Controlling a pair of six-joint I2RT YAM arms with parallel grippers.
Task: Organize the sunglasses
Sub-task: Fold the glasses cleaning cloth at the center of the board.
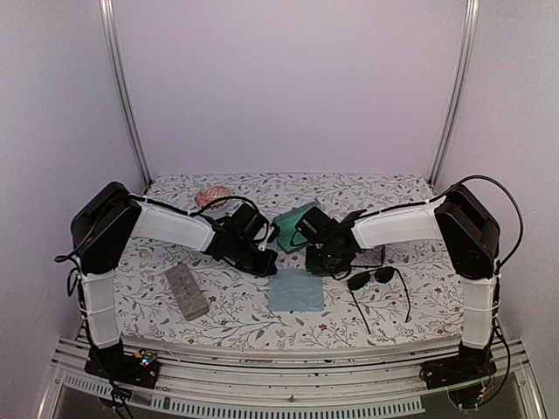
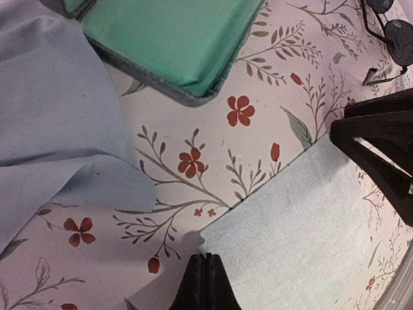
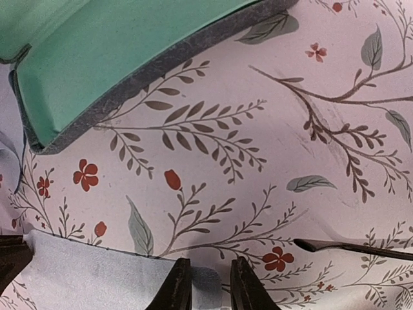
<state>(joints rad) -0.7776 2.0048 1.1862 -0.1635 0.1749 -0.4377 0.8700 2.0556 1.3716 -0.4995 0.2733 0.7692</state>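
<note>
Right tool (image 3: 210, 263), slightly spread around the cloth's corner: close to pinch the cloth. Left tool (image 2: 205, 259) pressed together.

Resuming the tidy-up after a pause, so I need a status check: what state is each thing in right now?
Sunglasses: on the table, arms unfolded, outside any case.
Green-lined case: open, visible lining bare.
Grey case: closed.
Cloth: spread flat.
Left gripper: jaws shut.
Right gripper: jaws slightly apart, the cloth's corner between them.
</note>
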